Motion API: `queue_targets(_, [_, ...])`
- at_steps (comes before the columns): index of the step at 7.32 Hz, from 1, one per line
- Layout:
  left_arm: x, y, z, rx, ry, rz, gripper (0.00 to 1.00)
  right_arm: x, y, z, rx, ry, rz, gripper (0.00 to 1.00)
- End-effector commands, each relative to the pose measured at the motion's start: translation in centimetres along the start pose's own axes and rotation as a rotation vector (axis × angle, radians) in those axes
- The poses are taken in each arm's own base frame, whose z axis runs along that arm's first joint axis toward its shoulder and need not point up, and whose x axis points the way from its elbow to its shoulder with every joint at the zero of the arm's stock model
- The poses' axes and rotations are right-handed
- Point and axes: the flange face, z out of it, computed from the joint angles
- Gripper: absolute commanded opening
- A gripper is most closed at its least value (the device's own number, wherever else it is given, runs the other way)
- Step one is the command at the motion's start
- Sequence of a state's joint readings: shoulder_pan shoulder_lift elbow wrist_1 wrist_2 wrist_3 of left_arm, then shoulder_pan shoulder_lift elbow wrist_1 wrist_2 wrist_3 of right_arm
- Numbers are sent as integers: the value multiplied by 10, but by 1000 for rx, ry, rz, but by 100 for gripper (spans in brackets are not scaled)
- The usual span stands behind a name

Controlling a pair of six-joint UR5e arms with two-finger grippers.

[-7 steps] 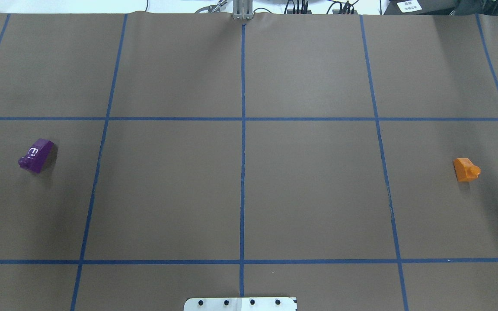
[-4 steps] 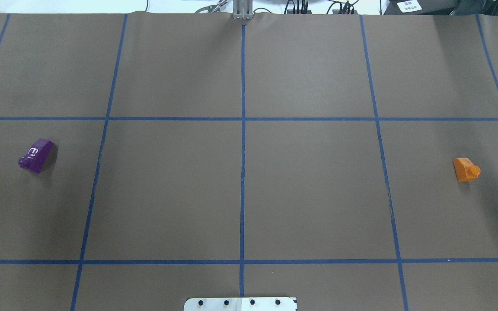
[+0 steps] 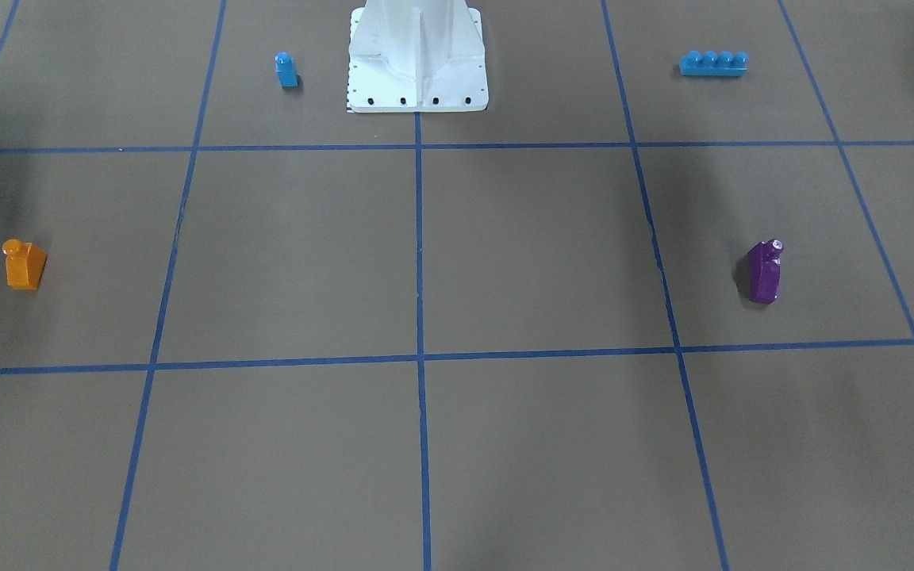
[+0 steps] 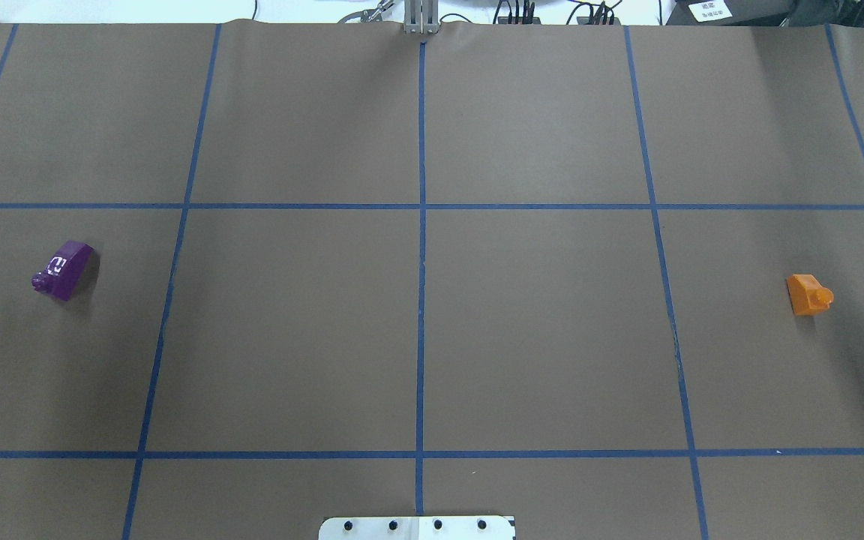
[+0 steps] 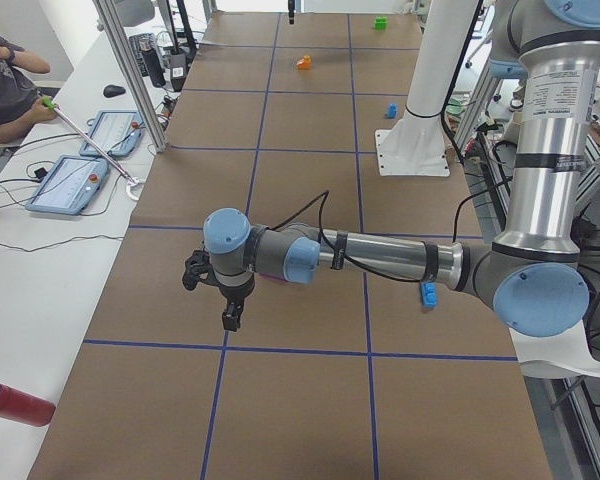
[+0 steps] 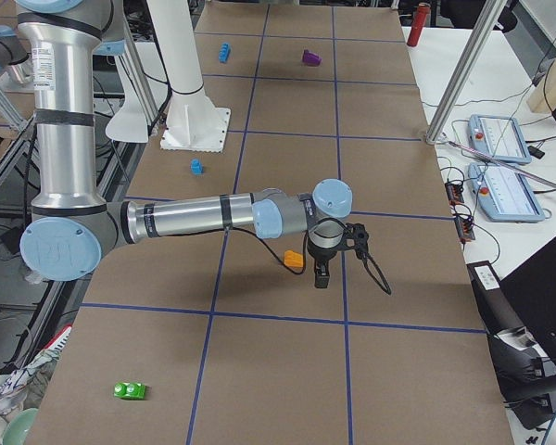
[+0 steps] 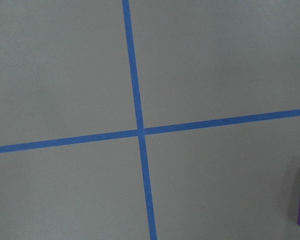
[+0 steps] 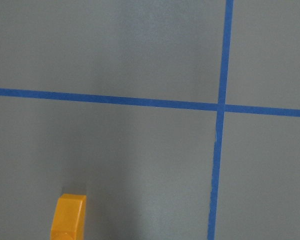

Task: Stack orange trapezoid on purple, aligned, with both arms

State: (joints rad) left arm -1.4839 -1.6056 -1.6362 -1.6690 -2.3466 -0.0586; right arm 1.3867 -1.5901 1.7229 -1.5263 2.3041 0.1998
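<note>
Far left of the brown paper table with its blue tape grid [image 4: 537, 337]: a small glossy purple plastic block with a sloped side and single stud [image 4: 64, 270], standing stud-up, nothing touching it. My left arm's black two-finger gripper [image 5: 230, 318] hangs above the table just beside it. The arm hides most of the block in the side view, and the left wrist camera catches only a purple sliver at its right edge. I cannot tell whether those fingers are apart or together. Far right: a small glossy orange plastic trapezoid block [image 4: 807, 295], also stud-up, well apart from the purple one. The right gripper [image 6: 322, 276] hovers just beside it, with the block on the robot-base side of the fingers; its state is equally unreadable. Judgement: each arm is nearer its own block, and the right must shift toward the orange one before descending.
</note>
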Motion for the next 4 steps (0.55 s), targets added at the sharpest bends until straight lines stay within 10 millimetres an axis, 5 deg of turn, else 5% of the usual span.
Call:
queue_targets(1, [6, 8, -3, 29, 9, 33, 100, 0, 0, 0, 1, 0, 5, 100])
queue_targets(2, [8, 18, 7, 31, 34, 58, 100, 0, 0, 0, -2, 0, 10, 100])
queue_targets(4, [47, 14, 38, -6, 57, 144, 100, 4, 3, 4, -9, -1, 15, 100])
